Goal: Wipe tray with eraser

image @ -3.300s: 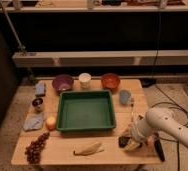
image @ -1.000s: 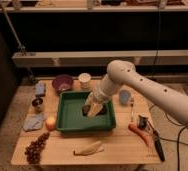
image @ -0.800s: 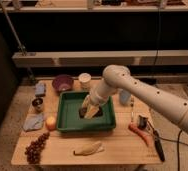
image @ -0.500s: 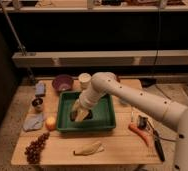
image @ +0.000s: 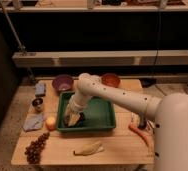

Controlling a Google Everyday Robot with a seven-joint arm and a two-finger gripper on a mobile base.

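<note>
While the white arm reaches down from the right, its gripper (image: 73,119) sits low in the front-left corner of the green tray (image: 101,116), beside the left wall. Whether it pinches the eraser cannot be told, nor can the eraser's long axis be made out. Bare tray floor stretches rightward. Behind stand a purple bowl (image: 62,82) and a brown bowl (image: 110,79); contents unseen. Grapes (image: 36,148), a banana (image: 89,148) and a carrot (image: 140,133) lie near the table's front edge.

The hand (image: 73,119) is down inside the green tray (image: 103,123) on the wooden table (image: 62,148), near the apple.
</note>
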